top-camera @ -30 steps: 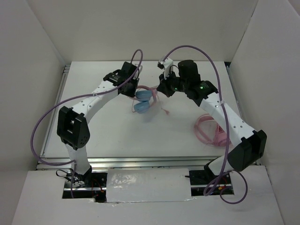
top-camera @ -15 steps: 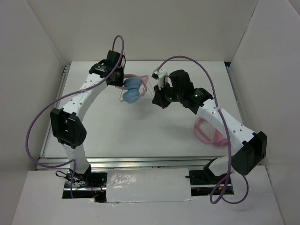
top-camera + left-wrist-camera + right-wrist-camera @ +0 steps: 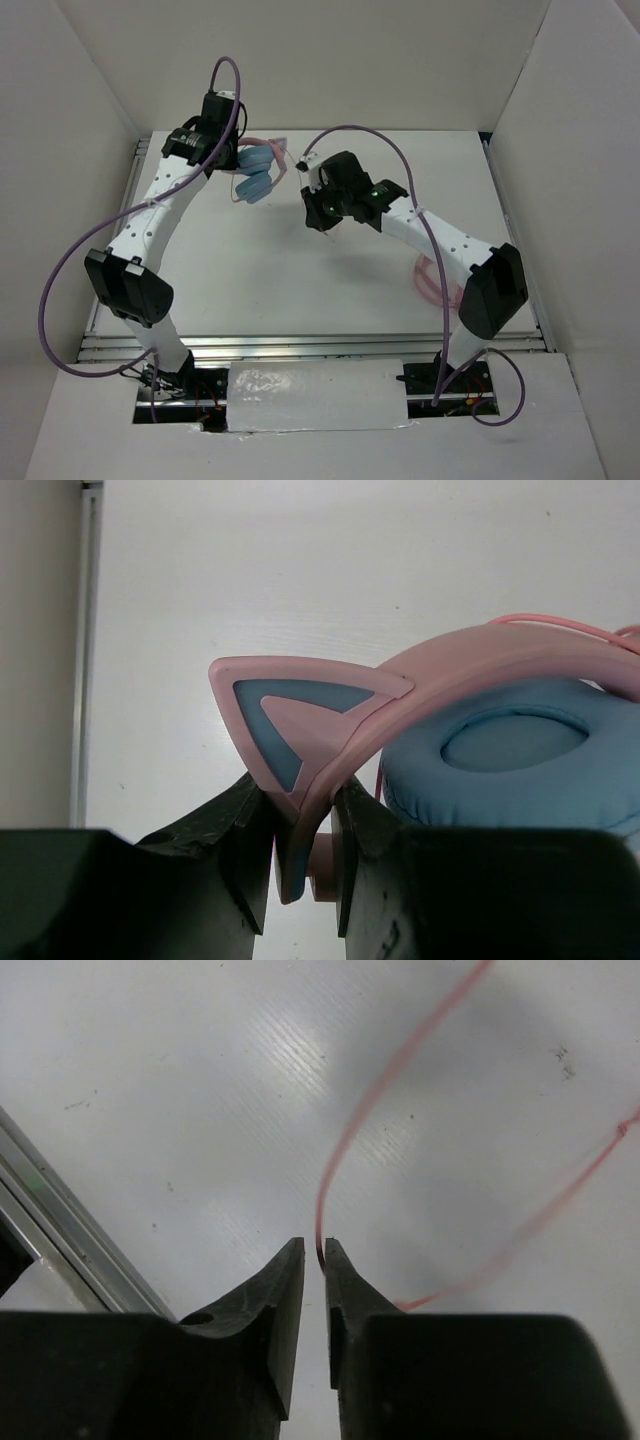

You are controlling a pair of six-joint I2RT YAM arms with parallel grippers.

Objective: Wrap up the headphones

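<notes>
The headphones, with light blue earcups and a pink headband bearing a cat-ear piece, hang above the back left of the table. My left gripper is shut on the headband near that ear, seen close up in the left wrist view. Their thin pink cable curves down to my right gripper, whose jaws stand a narrow gap apart with the cable lying between the tips against the right finger. In the top view the right gripper hovers right of the headphones.
A pile of coiled pink cable lies at the table's right side, partly under the right arm. White walls enclose the table on three sides. A metal rail shows at the left of the right wrist view.
The left arm has carried the headphones leftward and toward the back. The right arm followed to the left, and its jaws have parted slightly round the cable.
</notes>
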